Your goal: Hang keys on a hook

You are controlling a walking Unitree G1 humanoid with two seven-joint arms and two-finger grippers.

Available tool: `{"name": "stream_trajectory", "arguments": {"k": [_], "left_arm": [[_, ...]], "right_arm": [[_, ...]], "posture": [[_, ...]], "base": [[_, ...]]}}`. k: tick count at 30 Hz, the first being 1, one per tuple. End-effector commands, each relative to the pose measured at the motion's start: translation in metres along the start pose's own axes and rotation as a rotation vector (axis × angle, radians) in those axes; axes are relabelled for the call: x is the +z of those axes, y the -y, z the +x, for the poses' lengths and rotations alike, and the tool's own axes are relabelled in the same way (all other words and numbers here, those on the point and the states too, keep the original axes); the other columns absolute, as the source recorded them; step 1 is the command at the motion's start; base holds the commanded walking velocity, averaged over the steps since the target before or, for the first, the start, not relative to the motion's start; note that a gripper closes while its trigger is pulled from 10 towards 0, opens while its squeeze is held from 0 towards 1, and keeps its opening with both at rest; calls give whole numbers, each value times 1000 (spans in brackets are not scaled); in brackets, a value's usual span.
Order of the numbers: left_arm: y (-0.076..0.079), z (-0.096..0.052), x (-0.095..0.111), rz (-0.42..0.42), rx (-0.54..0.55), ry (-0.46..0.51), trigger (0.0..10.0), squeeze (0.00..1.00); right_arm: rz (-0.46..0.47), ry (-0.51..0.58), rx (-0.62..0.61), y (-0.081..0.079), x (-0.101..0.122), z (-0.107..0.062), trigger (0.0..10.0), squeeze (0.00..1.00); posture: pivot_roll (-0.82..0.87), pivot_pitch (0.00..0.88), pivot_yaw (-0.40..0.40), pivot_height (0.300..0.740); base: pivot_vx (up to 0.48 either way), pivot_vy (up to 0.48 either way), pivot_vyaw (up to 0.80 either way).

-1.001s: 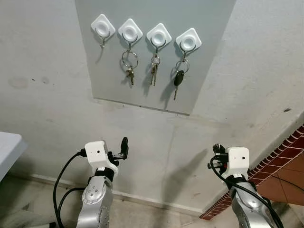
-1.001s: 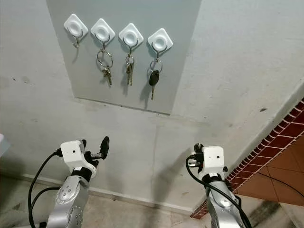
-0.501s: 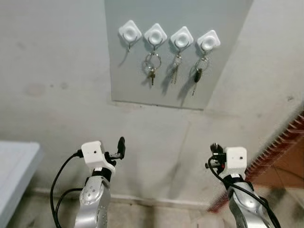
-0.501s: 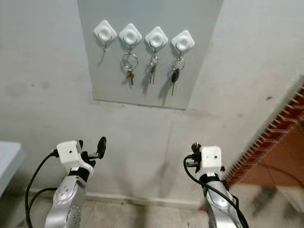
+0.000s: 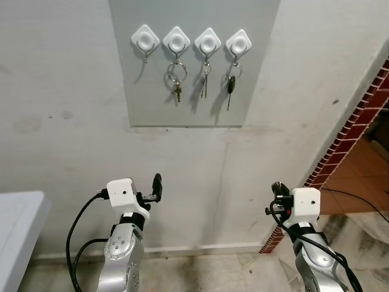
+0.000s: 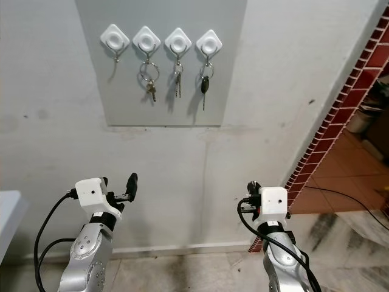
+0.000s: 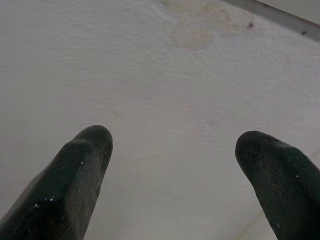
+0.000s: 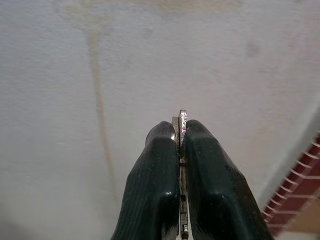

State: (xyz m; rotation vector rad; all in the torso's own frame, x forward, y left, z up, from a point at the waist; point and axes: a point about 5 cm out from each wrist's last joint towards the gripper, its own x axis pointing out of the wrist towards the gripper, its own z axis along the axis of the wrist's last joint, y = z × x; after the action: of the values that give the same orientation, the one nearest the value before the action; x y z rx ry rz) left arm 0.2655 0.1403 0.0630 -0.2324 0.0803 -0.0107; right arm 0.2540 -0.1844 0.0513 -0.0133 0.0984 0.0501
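Pale plaster wall (image 5: 73,109) ahead, grey panel (image 5: 188,97) carrying four white hooks (image 5: 145,39), leftmost hook bare, three holding keys, my right gripper (image 8: 179,137) low before the wall, clamped on a key (image 8: 182,120), my left gripper (image 7: 172,150) fingers spread, empty.

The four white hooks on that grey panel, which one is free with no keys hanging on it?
The leftmost hook is free: its metal hook hangs bare. The other three each carry keys, the rightmost a black-headed key.

grey panel (image 5: 152,91), four hooks (image 5: 176,41), three keys (image 5: 204,79)
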Motion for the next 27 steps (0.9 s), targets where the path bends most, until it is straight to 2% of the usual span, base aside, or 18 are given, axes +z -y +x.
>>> {"name": "stream_trajectory", "arguments": {"k": [1, 5, 11, 12, 19, 27], "left_arm": [[7, 4, 6, 6, -9, 17, 10000, 0], [7, 4, 6, -4, -16, 12, 10000, 0], [10, 6, 6, -11, -20, 7, 10000, 0], [10, 7, 8, -31, -4, 19, 10000, 0], [10, 10, 16, -11, 19, 44, 10000, 0], [13, 15, 31, -22, 8, 88, 10000, 0]], "right_arm": [[-3, 30, -6, 3, 7, 2, 10000, 0], [3, 31, -5, 3, 7, 1, 10000, 0], [1, 31, -7, 3, 7, 1, 10000, 0], [0, 32, -8, 3, 8, 1, 10000, 0], [-13, 34, 26, 3, 9, 0, 10000, 0], [-41, 87, 132, 4, 29, 8, 10000, 0]], "posture": [[-11, 36, -58, 740], [-14, 38, -58, 740], [-25, 39, -51, 740], [-24, 39, -51, 740], [-23, 37, -51, 740], [-25, 29, -57, 740]], "base": [[0, 0, 0], [0, 0, 0], [0, -480, 0], [0, 0, 0], [0, 0, 0], [0, 0, 0]]}}
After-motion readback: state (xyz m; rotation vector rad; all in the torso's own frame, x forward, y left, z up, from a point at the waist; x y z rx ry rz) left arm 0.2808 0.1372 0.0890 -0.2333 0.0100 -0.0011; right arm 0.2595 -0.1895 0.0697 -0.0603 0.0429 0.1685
